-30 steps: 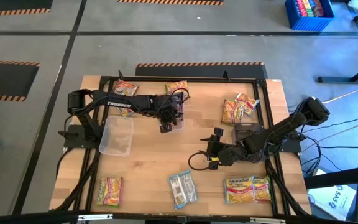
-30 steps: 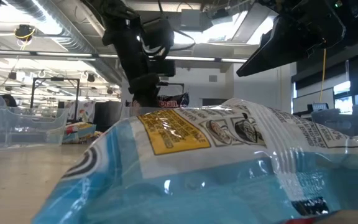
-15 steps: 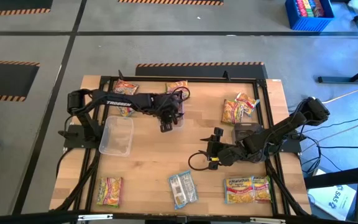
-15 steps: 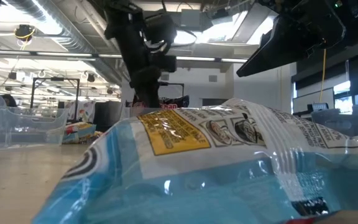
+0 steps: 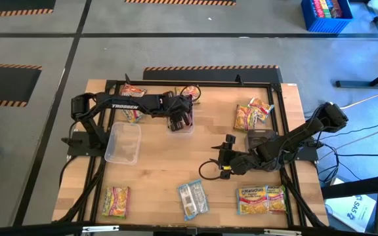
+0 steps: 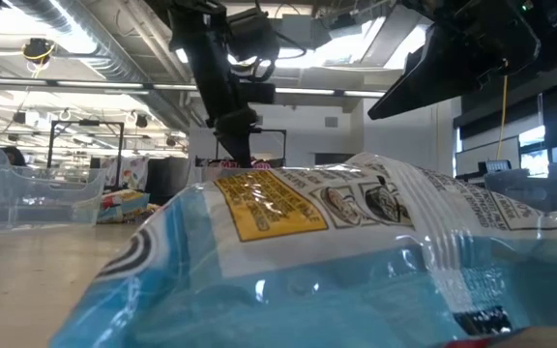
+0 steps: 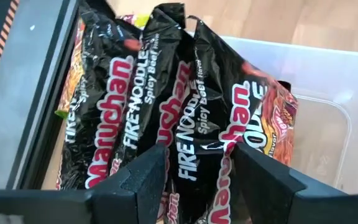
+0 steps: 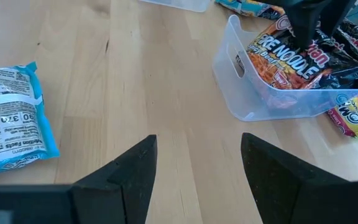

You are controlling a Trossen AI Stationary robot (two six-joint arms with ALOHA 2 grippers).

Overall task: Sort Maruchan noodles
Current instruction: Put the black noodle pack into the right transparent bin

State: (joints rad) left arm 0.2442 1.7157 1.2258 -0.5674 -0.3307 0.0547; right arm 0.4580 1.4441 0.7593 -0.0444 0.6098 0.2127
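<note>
Maruchan "FIRE NOODLE Spicy Beef" packets (image 7: 185, 118) — clear bin (image 7: 328, 106)

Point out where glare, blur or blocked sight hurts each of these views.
Low view: a light blue packet against the lens fills the lower half of the frame, soft and glinting with glare. Left wrist view: black packets sit close and slightly blurred, their film shiny. Right wrist view: evenly lit, the clear bin sharp. High view: even light, small detail lost.

In the low view the blue noodle packet (image 6: 356, 261) fills our foreground, cut off at the edges, hiding most of the table behind it.
</note>
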